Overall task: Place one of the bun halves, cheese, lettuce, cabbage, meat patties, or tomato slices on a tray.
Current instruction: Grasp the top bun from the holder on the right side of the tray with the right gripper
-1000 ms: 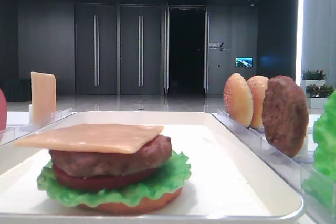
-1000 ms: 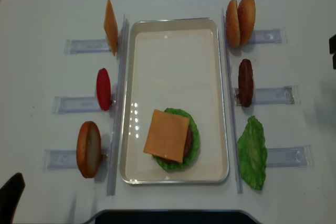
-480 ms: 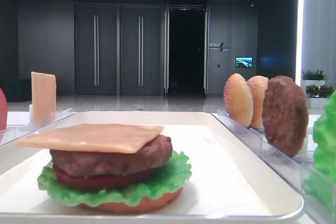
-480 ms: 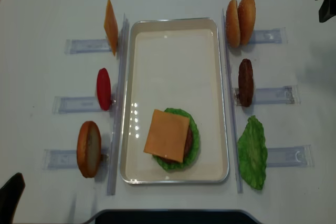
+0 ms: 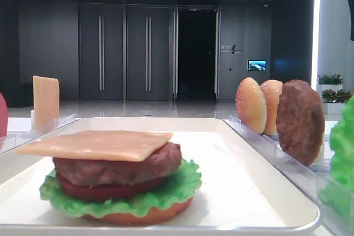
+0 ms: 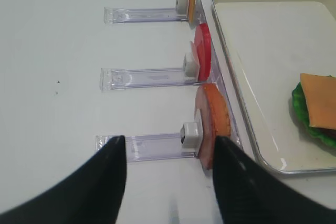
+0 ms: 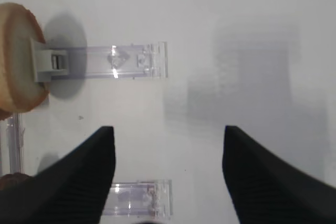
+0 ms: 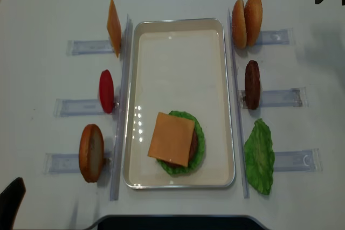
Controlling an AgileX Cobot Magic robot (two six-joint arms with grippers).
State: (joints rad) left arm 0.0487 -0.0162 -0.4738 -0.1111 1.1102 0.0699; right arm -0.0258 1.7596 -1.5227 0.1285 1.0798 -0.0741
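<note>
While the stack on the tray (image 8: 229,100) stands finished up to its cheese (image 8: 171,139), the risks run from left to right across the tabletop (image 8: 48,4). On the left, the left hand (image 6: 168,182) hovers low with its fingers apart and empty, just beside the flat bottom bun (image 6: 212,124) in its clear rack (image 6: 147,145); a careless sweep could tip that bun or the tomato slice (image 6: 202,59) behind it. In the middle, the cheese overhangs the meat patty (image 5: 119,169) and lettuce (image 5: 182,183) beneath, so a top dropped off-centre could tilt the slice or slide off.

On the right, the right hand (image 7: 167,171) hangs spread and empty over bare tabletop past the racks, with 1 bun edge at the left border of its wrist view. If it closes across both of the 2 bun halves (image 8: 247,21), which stand on edge touching each other, it may lift both or knock 1 flat against the spare patty (image 8: 252,84).

Those bun halves look domed, golden-tan and seeded, upright in the far right rack, just outside the tray's far right corner.
</note>
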